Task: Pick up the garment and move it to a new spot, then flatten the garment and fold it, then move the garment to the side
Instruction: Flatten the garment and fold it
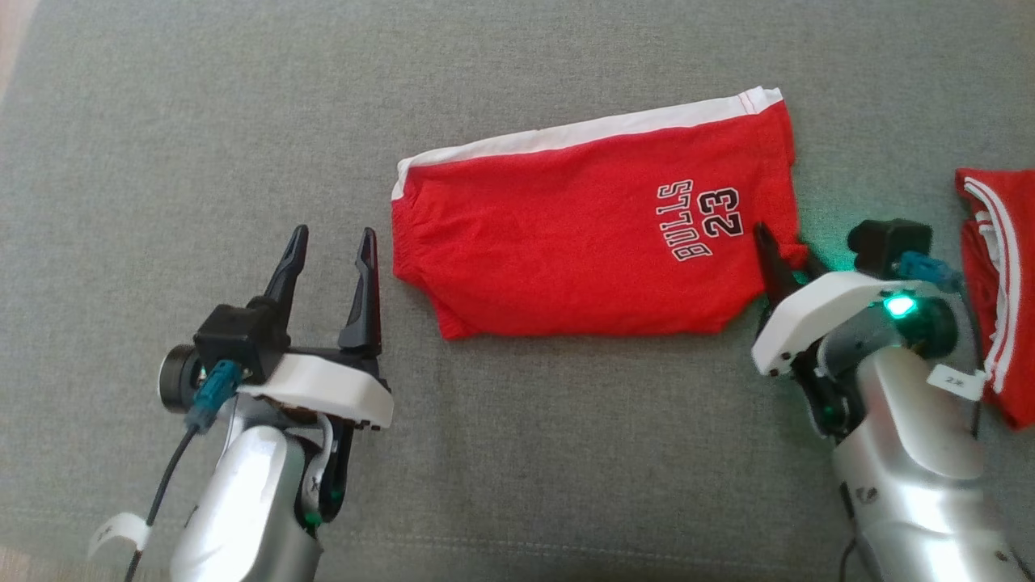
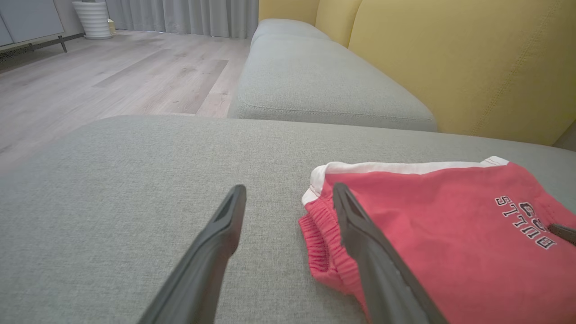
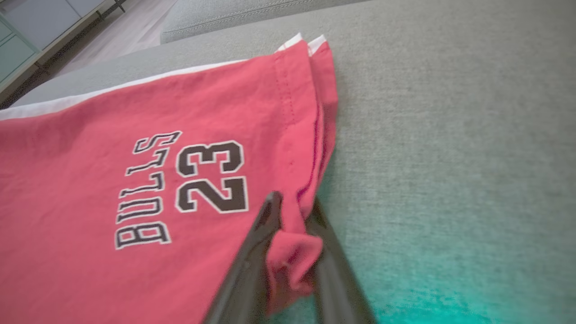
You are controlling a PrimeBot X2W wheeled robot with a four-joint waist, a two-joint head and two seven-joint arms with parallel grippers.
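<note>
Grey sofa seat (image 1: pixel 162 121) w/ yellow back cushions (image 2: pixel 450 58) behind and wood floor (image 2: pixel 112 76) off to one side. The red shorts (image 1: pixel 566 242) lie flat mid-seat, doubled lengthwise: white side stripe along the far edge, "BULLS 23" print up, waistband toward the robot's left, leg hems toward its right. The right claw (image 3: pixel 294 204) is clenched on the near hem corner, a wad of red cloth bunched btw its fingers. The left claw (image 1: pixel 335 233) is released, fingers spread, just beside the waistband and, as far as the head view shows, not touching it. A 2nd red garment (image 1: pixel 999 267) sits at the far right, apart from the shorts

Judgement: the fold step is in hand. One fold looks done, and the right claw is taking hold for another fold or for the move aside; can't tell which. Next move prob needs the left claw to pinch the waistband corner so both ends lift evenly, else the two layers may slide apart
</note>
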